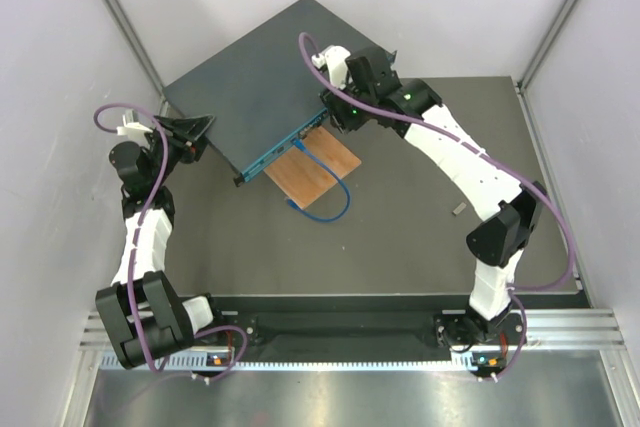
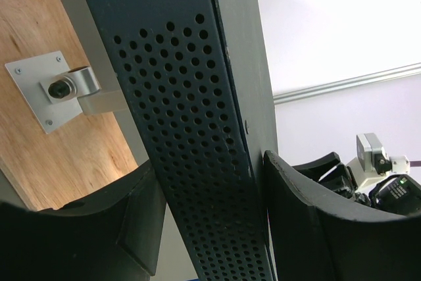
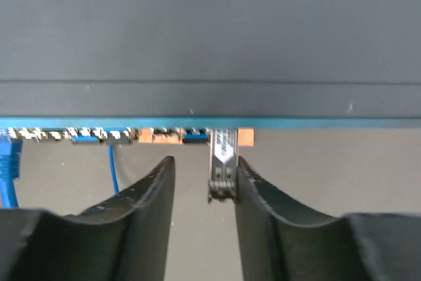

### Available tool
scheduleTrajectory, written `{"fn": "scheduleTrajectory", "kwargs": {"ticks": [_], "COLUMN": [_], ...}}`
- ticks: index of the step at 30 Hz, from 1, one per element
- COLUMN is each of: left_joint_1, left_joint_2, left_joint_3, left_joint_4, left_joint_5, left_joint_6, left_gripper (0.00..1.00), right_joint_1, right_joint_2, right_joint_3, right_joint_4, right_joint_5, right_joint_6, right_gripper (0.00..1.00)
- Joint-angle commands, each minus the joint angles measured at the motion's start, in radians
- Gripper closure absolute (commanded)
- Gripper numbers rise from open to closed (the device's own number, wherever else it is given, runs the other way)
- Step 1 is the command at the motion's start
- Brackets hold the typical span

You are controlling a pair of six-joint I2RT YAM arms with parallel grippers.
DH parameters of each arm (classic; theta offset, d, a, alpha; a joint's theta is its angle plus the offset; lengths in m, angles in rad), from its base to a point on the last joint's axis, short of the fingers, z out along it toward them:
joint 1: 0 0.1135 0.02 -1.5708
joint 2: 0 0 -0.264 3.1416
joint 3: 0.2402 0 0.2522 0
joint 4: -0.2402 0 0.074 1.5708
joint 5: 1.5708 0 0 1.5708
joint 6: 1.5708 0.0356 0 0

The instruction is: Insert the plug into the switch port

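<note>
The switch (image 1: pixel 255 87) is a flat dark box held at an angle well above the back of the table, its teal port face (image 1: pixel 280 150) turned toward the arms. My left gripper (image 1: pixel 200 132) clasps the middle of its left side. In the left wrist view the perforated side of the switch (image 2: pixel 191 116) fills the gap between both fingers (image 2: pixel 289 202). The plug (image 3: pixel 223 159), a small silver and black module, sticks out of a port at the right end of the port row (image 3: pixel 99 135). My right gripper (image 3: pixel 205 160) stands open around it; the left finger is apart from it, the right finger close beside it.
A small wooden board (image 1: pixel 315 169) lies in front of the port face, with a blue cable (image 1: pixel 335 192) looping over it from another port. A small dark object (image 1: pixel 458 209) lies on the grey mat at the right. White walls enclose the table.
</note>
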Motion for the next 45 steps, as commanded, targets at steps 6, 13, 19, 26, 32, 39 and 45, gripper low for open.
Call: {"fn": "scheduleTrajectory", "kwargs": {"ticks": [6, 13, 19, 26, 32, 39, 45], "left_joint_1": [-0.065, -0.068, -0.07, -0.07, -0.071, -0.07, -0.076], "left_joint_2": [0.005, 0.005, 0.006, 0.011, 0.008, 0.01, 0.014], "left_joint_3": [0.01, 0.01, 0.013, 0.024, 0.023, 0.019, 0.018], "left_joint_4": [-0.033, -0.035, -0.039, -0.05, -0.055, -0.055, -0.059], "left_joint_5": [0.038, 0.041, 0.043, 0.043, 0.041, 0.04, 0.044], "left_joint_6": [0.142, 0.149, 0.158, 0.166, 0.169, 0.172, 0.181], "left_gripper": [1.0, 1.0, 1.0, 1.0, 1.0, 1.0, 1.0], "right_joint_1": [-0.011, -0.095, -0.141, -0.143, -0.141, -0.131, -0.114], "right_joint_2": [-0.12, -0.212, -0.239, -0.177, -0.117, -0.056, -0.004], "right_joint_3": [-0.125, -0.225, -0.262, -0.187, -0.121, -0.043, 0.042], "right_joint_4": [0.107, 0.04, 0.047, 0.077, 0.097, 0.107, 0.11], "right_joint_5": [-0.083, -0.138, -0.181, -0.25, -0.259, -0.264, -0.273], "right_joint_6": [-0.034, -0.072, -0.091, -0.051, -0.02, -0.006, 0.014], "right_gripper": [0.46, 0.3, 0.44, 0.68, 0.78, 0.81, 0.82]}}
